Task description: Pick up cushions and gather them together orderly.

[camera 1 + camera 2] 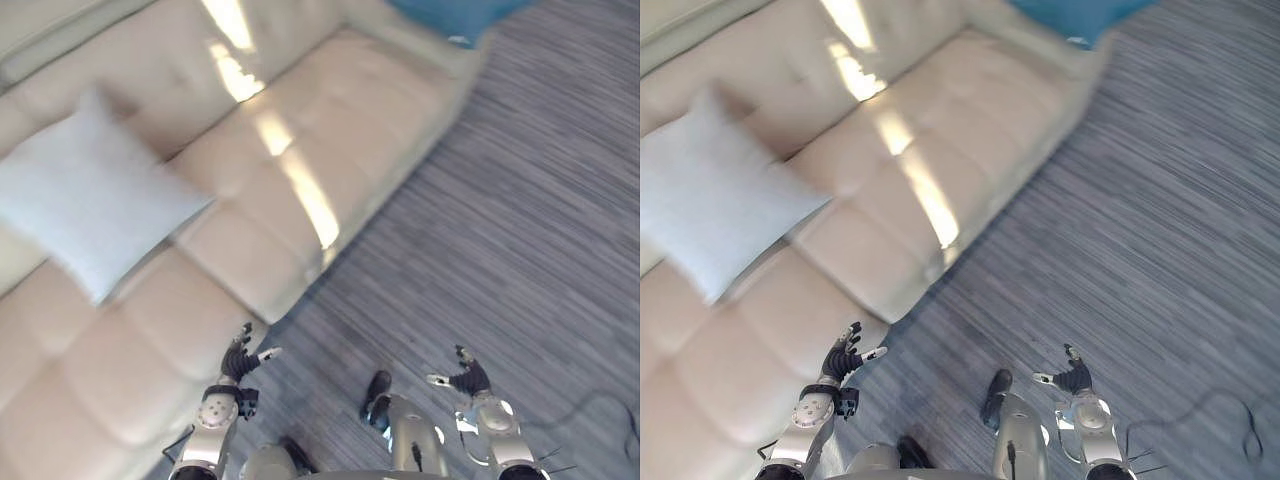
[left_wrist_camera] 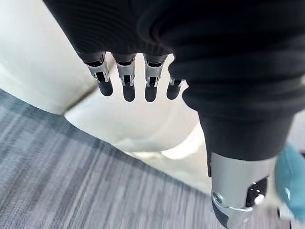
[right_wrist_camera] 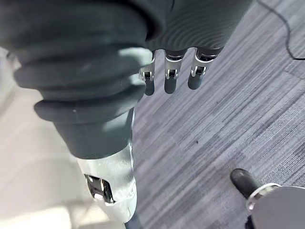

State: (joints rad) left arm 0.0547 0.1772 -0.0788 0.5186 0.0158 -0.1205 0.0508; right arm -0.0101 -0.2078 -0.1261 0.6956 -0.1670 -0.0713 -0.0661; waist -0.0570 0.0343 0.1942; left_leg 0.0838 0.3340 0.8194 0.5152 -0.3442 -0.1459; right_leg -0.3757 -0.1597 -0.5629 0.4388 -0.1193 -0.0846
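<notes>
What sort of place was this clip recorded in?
Probably a living room or lounge: a long cream tufted sofa, a pale grey square fabric cushion resting on it, and grey striped carpet underfoot.

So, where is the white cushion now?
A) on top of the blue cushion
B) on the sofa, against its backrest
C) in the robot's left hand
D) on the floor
B: the white cushion lies on the beige sofa against its backrest, while the left hand and right hand hang open and empty.
</notes>
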